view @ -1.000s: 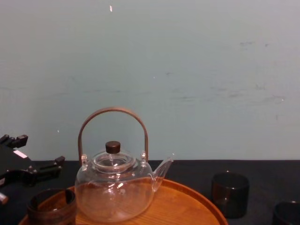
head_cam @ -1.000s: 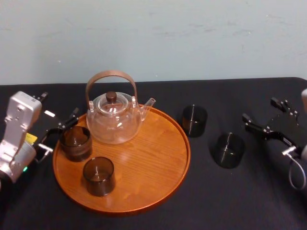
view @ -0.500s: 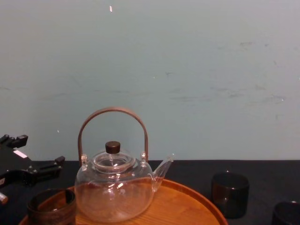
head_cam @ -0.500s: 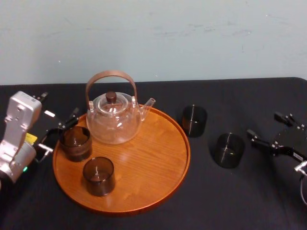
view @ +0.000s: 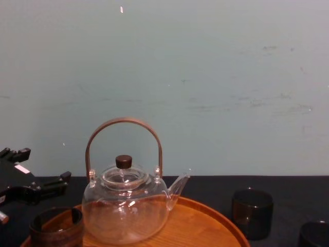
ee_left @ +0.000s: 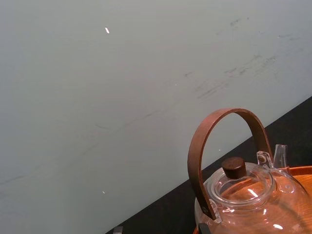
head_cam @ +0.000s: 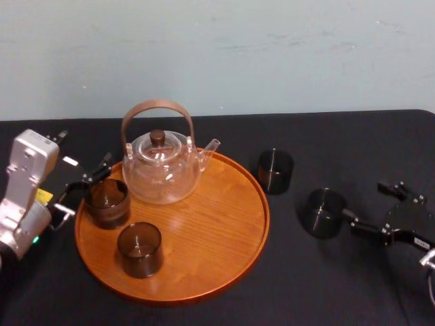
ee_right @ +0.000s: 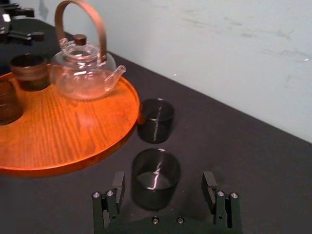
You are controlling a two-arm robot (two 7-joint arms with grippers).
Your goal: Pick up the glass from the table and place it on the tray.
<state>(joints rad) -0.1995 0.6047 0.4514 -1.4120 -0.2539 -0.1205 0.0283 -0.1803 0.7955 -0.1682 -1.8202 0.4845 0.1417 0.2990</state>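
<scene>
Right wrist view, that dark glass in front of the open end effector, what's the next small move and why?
Probably ease the right end effector forward a little. It is open and lined up with the glass, which stands on the black table, ungripped and off the tray. The left end effector sits parked by the tray.

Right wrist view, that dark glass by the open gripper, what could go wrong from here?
The open right gripper does not yet have the nearer glass between its fingers; a shallow grip might tip or shove it. The farther glass stands between it and the tray, so the carry could knock it. The left gripper sits at the tray's left edge.
</scene>
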